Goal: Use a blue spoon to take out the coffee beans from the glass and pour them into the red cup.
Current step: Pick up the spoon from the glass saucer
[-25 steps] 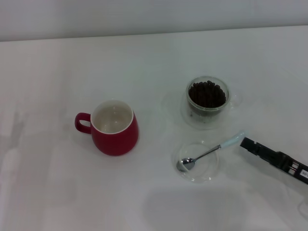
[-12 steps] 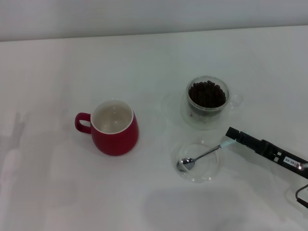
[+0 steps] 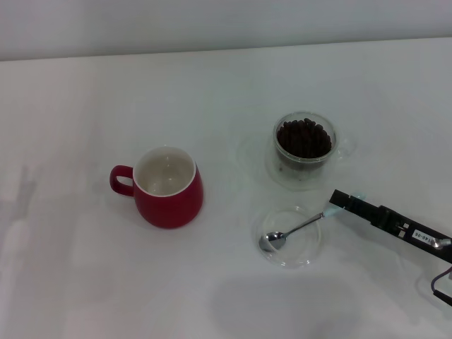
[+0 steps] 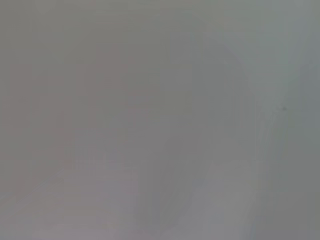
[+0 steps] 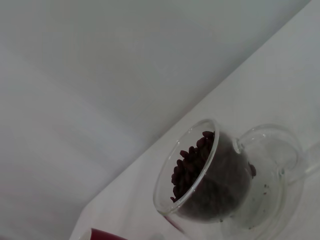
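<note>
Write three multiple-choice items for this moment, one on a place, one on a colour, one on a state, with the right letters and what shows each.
1. Where does the bowl of the blue spoon lie?
A. in the flat clear dish
B. inside the red cup
C. in the glass

2. What colour is the inside of the red cup?
A. black
B. white
C. red

3. Where are the coffee beans?
A. spilled over the table
B. heaped in the glass
C. in the red cup

Answers:
1 A: the head view shows the metal bowl resting in the dish, with the right tool at the handle end.
2 B: the cup's inner wall shows white.
3 B: the dark heap fills the glass, and the cup holds none.
</note>
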Available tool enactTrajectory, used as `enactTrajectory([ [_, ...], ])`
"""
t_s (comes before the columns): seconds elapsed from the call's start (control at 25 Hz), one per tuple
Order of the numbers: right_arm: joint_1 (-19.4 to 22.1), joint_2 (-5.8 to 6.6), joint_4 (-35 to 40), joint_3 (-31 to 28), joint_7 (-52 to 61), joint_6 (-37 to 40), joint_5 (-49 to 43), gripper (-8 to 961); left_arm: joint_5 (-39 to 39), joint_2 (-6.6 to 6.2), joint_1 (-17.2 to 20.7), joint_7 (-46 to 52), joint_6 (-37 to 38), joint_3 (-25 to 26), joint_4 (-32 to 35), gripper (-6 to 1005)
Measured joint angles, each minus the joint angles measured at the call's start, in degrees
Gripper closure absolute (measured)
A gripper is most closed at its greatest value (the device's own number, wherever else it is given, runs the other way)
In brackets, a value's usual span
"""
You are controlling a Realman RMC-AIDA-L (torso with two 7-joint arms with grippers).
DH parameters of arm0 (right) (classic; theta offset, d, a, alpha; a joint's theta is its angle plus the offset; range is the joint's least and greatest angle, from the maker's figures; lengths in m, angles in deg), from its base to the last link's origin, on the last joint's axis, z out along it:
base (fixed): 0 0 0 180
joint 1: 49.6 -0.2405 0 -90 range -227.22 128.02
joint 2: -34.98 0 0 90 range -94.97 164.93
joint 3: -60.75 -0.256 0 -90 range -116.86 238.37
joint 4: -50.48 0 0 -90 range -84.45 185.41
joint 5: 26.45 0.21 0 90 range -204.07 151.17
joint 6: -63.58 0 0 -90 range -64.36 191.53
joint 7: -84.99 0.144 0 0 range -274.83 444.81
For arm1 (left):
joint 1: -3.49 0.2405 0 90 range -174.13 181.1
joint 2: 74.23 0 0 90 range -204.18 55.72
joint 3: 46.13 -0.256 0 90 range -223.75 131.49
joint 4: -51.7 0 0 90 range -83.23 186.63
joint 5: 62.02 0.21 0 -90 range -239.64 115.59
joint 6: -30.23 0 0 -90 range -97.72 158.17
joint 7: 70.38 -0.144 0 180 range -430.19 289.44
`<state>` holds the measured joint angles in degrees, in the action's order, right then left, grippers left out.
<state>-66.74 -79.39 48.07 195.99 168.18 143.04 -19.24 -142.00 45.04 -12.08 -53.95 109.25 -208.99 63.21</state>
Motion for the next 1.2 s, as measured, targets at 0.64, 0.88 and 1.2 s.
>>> enactTrajectory([
  [0.64,0.02,0.12,-0.27,-0.11,0.11,0.47,0.04,731,0.00,0.09,0.34,0.00,0.05,0.00,0.22,152],
  [0.88,-0.03,0.49,-0.05,0.04,0.20,0.87,0.02,780,0.00,0.09,0.31,0.00,0.09,0.00,0.25,152],
  [1.2,0.07,1.73,-0.44,-0.41,0.97,4.90,0.35,797,0.00,0.05,0.28,0.00,0.09,0.00,0.27,153],
])
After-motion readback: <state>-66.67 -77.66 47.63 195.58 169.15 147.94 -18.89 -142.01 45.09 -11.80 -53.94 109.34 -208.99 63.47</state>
